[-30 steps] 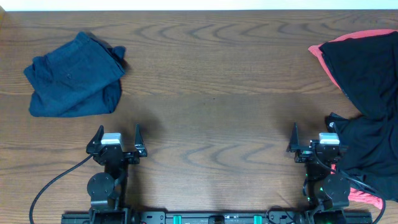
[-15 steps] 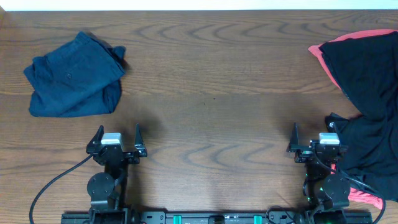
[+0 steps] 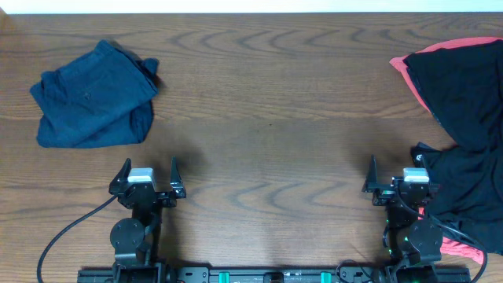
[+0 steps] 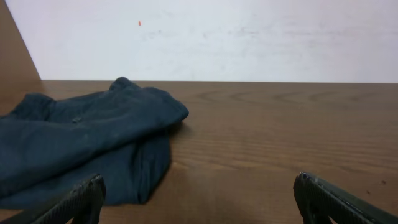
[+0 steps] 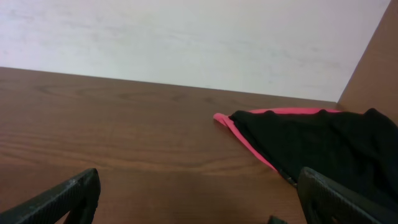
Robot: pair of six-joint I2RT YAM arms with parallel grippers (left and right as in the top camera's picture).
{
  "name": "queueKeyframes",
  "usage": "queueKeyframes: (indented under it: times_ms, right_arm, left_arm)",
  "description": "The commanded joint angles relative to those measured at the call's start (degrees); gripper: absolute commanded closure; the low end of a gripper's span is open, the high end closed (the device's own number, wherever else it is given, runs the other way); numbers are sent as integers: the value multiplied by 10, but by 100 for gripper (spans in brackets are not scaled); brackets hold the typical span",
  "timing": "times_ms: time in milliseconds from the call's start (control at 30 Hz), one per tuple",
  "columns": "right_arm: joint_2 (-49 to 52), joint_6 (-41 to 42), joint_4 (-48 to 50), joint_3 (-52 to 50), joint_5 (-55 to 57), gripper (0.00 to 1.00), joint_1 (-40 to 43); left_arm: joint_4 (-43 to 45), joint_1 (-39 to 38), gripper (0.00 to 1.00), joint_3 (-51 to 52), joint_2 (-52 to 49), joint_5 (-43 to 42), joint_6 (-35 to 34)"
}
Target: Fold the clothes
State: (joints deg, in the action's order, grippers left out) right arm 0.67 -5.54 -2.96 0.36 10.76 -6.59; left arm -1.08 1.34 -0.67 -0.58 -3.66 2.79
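Left gripper [image 3: 149, 167] and right gripper [image 3: 396, 169] sit at the near edge of the table [image 3: 267, 118], both with fingers spread wide and holding nothing. The navy shorts [image 3: 93, 96] lie bunched at the far left corner. The black and red garments [image 3: 464, 134] are heaped at the right edge, just beside the right gripper.

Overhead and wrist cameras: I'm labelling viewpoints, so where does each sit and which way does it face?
Overhead: above the table, looking straight down; both arms show at the frame's bottom, left gripper and right gripper open.
Left wrist: low behind its own fingertips, facing across the table to the wall, navy shorts at left.
Right wrist: likewise low, own fingertips showing, black-and-red garments at right.
Shared: overhead and left wrist both show the navy shorts.
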Motion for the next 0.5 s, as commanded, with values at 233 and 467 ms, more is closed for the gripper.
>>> queueKeyframes:
  times_ms: [233, 467]
  right_arm:
    - [-4, -7, -2, 0, 2, 1, 4]
    - [-4, -7, -2, 0, 2, 1, 4]
  left_arm:
    - [-27, 2, 2, 4, 3, -3, -5]
    - [-27, 2, 2, 4, 3, -3, -5]
